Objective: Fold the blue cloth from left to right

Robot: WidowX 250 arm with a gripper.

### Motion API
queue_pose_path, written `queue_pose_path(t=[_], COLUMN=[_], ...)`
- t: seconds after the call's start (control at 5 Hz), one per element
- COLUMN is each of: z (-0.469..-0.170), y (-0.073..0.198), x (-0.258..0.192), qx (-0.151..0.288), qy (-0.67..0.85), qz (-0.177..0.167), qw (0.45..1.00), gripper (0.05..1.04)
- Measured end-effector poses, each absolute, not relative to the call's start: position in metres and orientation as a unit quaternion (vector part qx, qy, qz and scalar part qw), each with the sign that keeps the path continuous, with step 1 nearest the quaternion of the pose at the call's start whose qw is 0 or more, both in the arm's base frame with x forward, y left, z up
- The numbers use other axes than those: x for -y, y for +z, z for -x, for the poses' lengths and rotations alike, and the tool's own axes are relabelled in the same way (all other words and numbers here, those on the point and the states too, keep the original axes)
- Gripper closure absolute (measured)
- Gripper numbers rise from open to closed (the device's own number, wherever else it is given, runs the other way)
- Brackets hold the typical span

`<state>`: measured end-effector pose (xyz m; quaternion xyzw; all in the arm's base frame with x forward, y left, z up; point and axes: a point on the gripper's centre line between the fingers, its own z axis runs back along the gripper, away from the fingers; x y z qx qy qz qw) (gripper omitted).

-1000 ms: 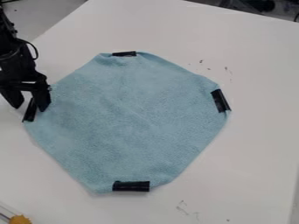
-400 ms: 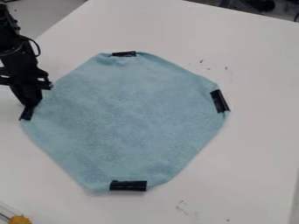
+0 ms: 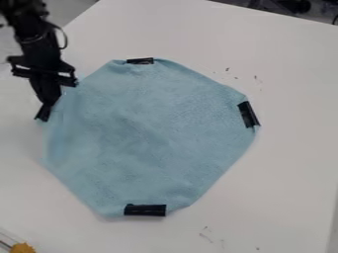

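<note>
The one view comes from a fixed camera set above the bench (image 3: pixel 290 168), looking down on its top at a steep slant and facing across it toward the far edge, which slopes along the upper right. It sits near enough for the blue cloth (image 3: pixel 151 133) to take up much of the middle, whole outline within view, yet far enough back to take in a strip of the ground past the bench at the upper left. The robot arm (image 3: pixel 34 37) enters at that same upper-left side.
</note>
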<state>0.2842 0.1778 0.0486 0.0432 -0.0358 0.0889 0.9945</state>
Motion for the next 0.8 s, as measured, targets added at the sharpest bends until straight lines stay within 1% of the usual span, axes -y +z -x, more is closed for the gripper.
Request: queue_pose_path(t=[0.2, 0.4, 0.6, 0.8], z=[-0.304, -0.328, -0.341, -0.353], y=[0.053, 0.057, 0.041, 0.029], x=[-0.14, -0.107, -0.082, -0.065], qx=[0.036, 0.042, 0.027, 0.022], qy=[0.066, 0.05, 0.041, 0.037], qz=[-0.052, -0.051, -0.034, -0.017], qw=[0.996, 0.997, 0.998, 0.999], gripper=[1.025, 1.025, 1.026, 1.004])
